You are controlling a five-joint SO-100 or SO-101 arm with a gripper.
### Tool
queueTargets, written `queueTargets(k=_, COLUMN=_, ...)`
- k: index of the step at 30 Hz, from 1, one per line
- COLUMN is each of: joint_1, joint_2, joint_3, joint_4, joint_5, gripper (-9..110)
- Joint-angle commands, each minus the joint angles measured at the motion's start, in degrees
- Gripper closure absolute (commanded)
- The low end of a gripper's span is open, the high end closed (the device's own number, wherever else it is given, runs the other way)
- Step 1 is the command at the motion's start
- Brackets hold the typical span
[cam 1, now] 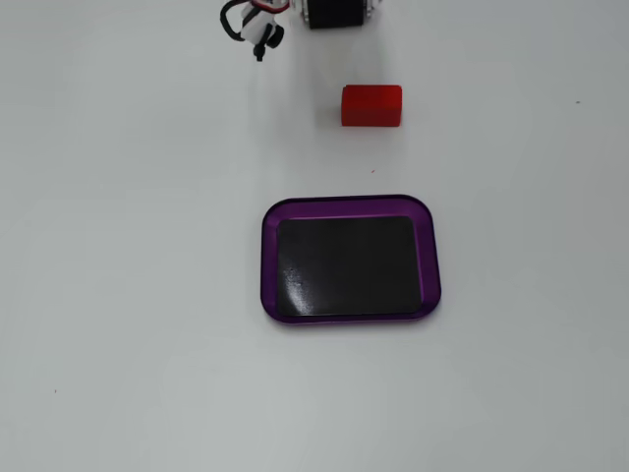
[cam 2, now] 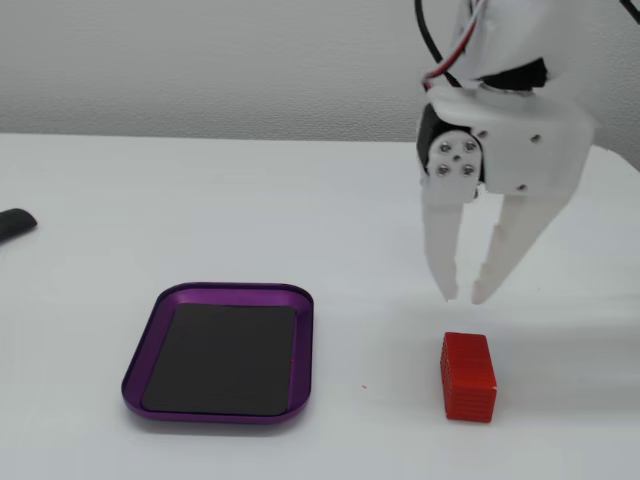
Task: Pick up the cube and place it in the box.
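In a fixed view from the side, the hand (cam 2: pixel 465 297) hangs above the white table (cam 2: pixel 80 330), its two white fingers pointing down with their tips close together and only a narrow gap between them; they grip nothing. The tips hover just above the cube (cam 2: pixel 469 376), clear of it, with bare table showing between fingertips and block. The cube is a small red block with ribbed faces, resting flat on the table to the right of the box (cam 2: pixel 140 360) in this view. The box, a shallow tray with a purple rim and a glossy black bottom, lies apart from the cube and holds nothing. A dark object (cam 2: pixel 14 224) lies at the left edge of the table, cut off by the frame.

In a fixed view from above, the cube (cam 1: pixel 371 105) sits near the top of the picture, and the box (cam 1: pixel 270 258) lies below it, apart from it, around the middle of the table (cam 1: pixel 118 295). Only part of the arm (cam 1: pixel 334 12) and its wiring enters at the top edge, to the upper left of the cube; the fingers themselves are not visible there.
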Motion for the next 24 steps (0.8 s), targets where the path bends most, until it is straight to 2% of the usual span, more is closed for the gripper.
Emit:
queueTargets(k=1, joint_1=-0.7, joint_2=-0.4, joint_3=-6.6, joint_4=1.2, joint_5=-0.8, gripper=93)
queueTargets(k=9, joint_1=-10.1, joint_2=-0.4, joint_3=-6.0, joint_4=7.6, joint_5=0.0, gripper=76)
queueTargets(k=14, joint_1=-13.6, joint_2=-0.4, joint_3=-0.7, joint_4=6.8, joint_5=3.2, gripper=73)
queueTargets(k=24, joint_1=-13.1, joint_2=-0.7, joint_3=12.5, joint_4=-9.2, joint_5=4.0, gripper=73)
